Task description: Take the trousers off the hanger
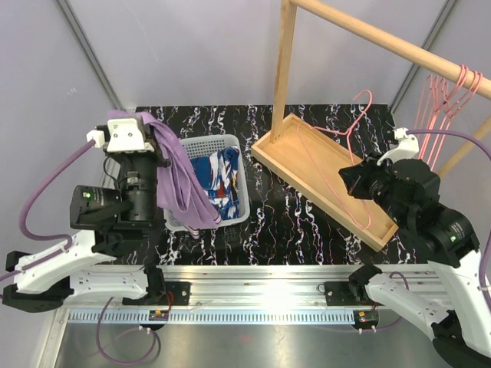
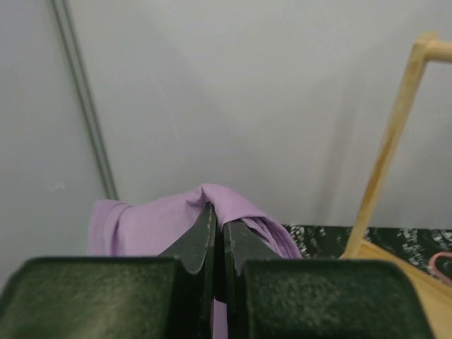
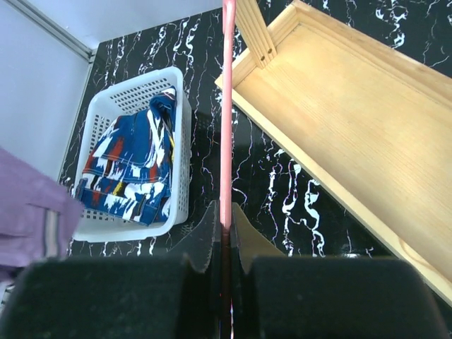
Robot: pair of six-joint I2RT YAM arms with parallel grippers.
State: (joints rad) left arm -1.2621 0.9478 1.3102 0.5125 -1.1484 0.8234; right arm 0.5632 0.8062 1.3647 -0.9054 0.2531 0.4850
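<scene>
Left claw (image 2: 219,220), pressed together on a fold of the lilac trousers (image 2: 141,226), holds them raised at the 9 o'clock rim of the white basket (image 1: 211,140), the cloth draping over that side. The blue patterned trousers (image 3: 131,169) lie inside the basket. At the basket's 3 o'clock on the table (image 1: 291,230), the right claw (image 3: 222,220) pinches the pink hanger (image 3: 227,106) above the wooden tray (image 3: 353,127).
</scene>
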